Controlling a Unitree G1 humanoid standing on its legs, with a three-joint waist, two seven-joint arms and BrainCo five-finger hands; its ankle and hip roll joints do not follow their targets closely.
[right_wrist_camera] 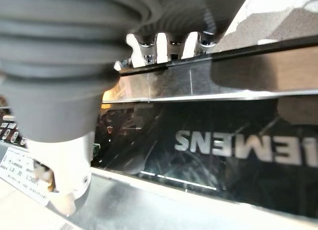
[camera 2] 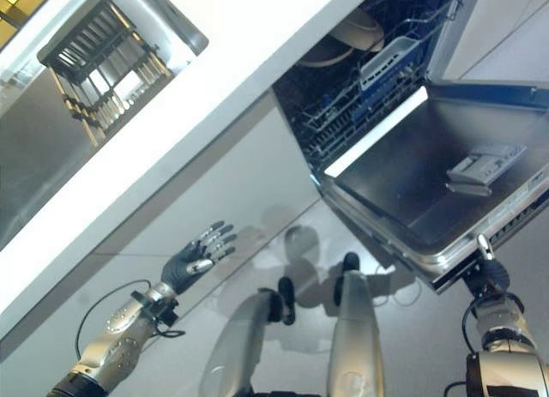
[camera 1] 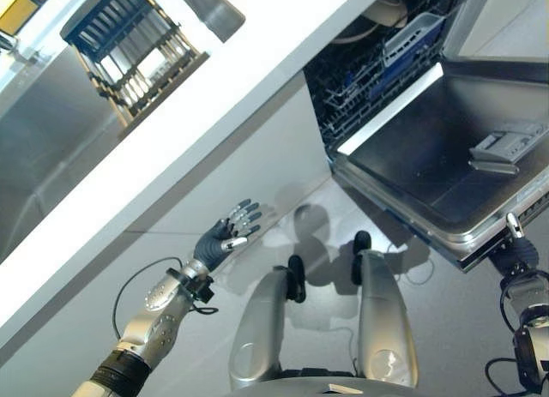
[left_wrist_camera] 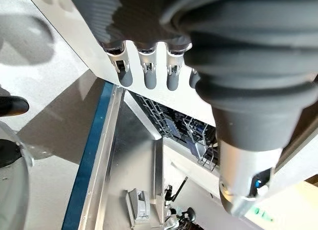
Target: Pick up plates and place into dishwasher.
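Dishwasher [camera 1: 403, 80] open, its flat brushed-steel door [camera 1: 446, 165] folded down; a grey detergent compartment [camera 1: 506, 146] sits on the inner face. Dark wire lower rack [camera 2: 343, 114] inside, with pale rounded plates [camera 2: 356, 33] standing at the back. White smooth bench [camera 1: 214, 114] runs beside it, with a ribbed metal dish rack [camera 1: 133, 50] in its sink. Left hand [camera 1: 227, 234] held low in front of the white cabinet, fingers straight and spread, holding nothing. Right hand [camera 2: 487, 273] at the door's outer edge; its fingers seem hooked over the glossy black rim, grip unclear
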